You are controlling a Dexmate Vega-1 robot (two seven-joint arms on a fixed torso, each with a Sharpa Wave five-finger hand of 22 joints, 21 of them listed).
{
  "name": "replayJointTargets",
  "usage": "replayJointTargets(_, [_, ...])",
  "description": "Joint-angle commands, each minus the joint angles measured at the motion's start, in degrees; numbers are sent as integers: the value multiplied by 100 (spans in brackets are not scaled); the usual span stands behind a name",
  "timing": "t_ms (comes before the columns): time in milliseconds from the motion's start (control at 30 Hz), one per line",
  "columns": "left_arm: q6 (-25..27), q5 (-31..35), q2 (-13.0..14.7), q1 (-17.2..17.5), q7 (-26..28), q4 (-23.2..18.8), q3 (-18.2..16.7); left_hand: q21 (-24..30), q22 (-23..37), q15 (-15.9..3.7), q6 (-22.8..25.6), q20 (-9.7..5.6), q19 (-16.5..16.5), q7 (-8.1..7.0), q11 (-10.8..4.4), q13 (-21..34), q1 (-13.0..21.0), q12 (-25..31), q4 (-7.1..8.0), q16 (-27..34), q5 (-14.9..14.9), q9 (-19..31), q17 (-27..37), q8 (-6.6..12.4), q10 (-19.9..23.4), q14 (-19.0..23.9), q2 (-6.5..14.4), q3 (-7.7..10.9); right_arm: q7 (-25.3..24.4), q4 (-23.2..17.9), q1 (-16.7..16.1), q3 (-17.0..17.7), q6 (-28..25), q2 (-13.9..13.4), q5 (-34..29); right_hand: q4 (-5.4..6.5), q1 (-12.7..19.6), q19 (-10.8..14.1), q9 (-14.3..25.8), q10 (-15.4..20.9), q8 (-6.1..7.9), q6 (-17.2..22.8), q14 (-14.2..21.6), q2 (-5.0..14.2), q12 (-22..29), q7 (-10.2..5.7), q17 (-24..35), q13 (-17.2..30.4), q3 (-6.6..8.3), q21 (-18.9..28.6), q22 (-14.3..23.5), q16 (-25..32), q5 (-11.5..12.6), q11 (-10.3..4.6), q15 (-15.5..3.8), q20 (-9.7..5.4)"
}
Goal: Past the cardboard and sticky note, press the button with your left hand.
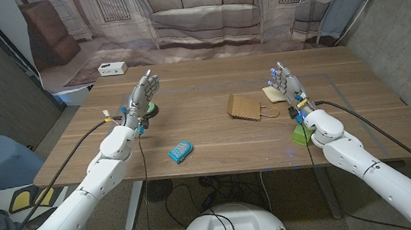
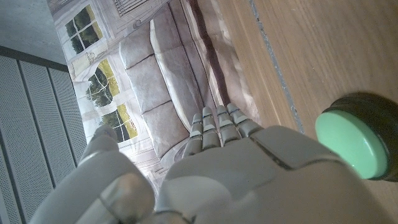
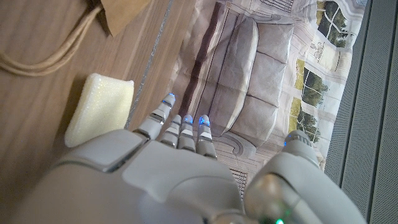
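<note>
The button [image 1: 150, 110] is a green cap on a black base, at the table's left. It is largely masked by my left hand [image 1: 139, 97], which is raised beside it with straight fingers and holds nothing. In the left wrist view the button [image 2: 352, 142] lies close beside my left hand [image 2: 249, 180], apart from it. A brown paper bag [image 1: 247, 107] with a handle lies right of centre. At the right front a green sticky note [image 1: 300, 134] lies on the wood. My right hand [image 1: 288, 83] is upright and empty beside the bag.
A pale yellow sponge [image 1: 270, 91] lies between the bag and my right hand; in the right wrist view the sponge [image 3: 102, 107] is just left of my fingers. A teal packet [image 1: 181, 151] lies near the front middle. A white box [image 1: 111, 68] sits on the far left corner.
</note>
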Motion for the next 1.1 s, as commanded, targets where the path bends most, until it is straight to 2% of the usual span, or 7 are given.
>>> replayJointTargets(33, [-588, 94, 61, 7, -201, 242, -147, 40, 18, -1, 88, -16, 102, 26, -9, 4, 114, 31, -62, 55, -24, 32, 15, 17, 90, 121, 14, 20, -137, -297, -284, 114, 22, -114, -12, -3, 25, -5, 16, 42, 38, 51, 28, 5, 52, -8, 30, 15, 6, 38, 8, 56, 25, 9, 30, 35])
replayJointTargets(167, [-679, 224, 111, 6, -155, 314, -171, 47, 19, -9, 137, -24, 164, 24, -14, 3, 148, 41, -85, 52, -30, 34, 15, 22, 140, 162, 23, 30, -123, -301, -277, 97, 11, -107, -20, -4, 24, -5, 16, 43, 37, 52, 33, 8, 52, -4, 29, 16, 5, 40, 8, 58, 28, 4, 31, 35])
replayJointTargets(333, [-718, 951, 227, 53, 465, 227, -180, 61, 21, -40, 233, -27, 280, -2, -52, 3, 210, 54, -126, 54, -42, 36, 16, 31, 220, 253, 40, 50, -88, -267, -228, 58, 8, -70, -32, -4, 22, -6, 16, 47, 36, 52, 32, 10, 53, -5, 29, 16, 3, 41, 8, 58, 31, 13, 33, 38])
replayJointTargets(600, [-733, 1802, 334, 84, 1137, 165, -188, 61, 24, -103, 330, -75, 380, -51, -136, 3, 299, 52, -183, 45, -50, 38, 16, 32, 278, 339, 64, 80, -113, -271, -231, 51, 9, -35, -30, -5, 23, -7, 16, 50, 35, 55, 35, 14, 54, -4, 28, 16, 1, 43, 8, 60, 36, 8, 31, 38])
replayJointTargets(1100, [-117, 3100, 521, 233, 2325, -226, -216, 31, 26, -184, 353, -98, 449, -114, -224, 4, 459, 28, -277, 2, -42, 42, 14, -9, 310, 379, 111, 143, -207, -358, -311, 66, 31, -30, -73, -9, 25, -9, 16, 55, 32, 59, 37, 23, 54, -21, 26, 17, -4, 47, 9, 61, 45, -6, 28, 46])
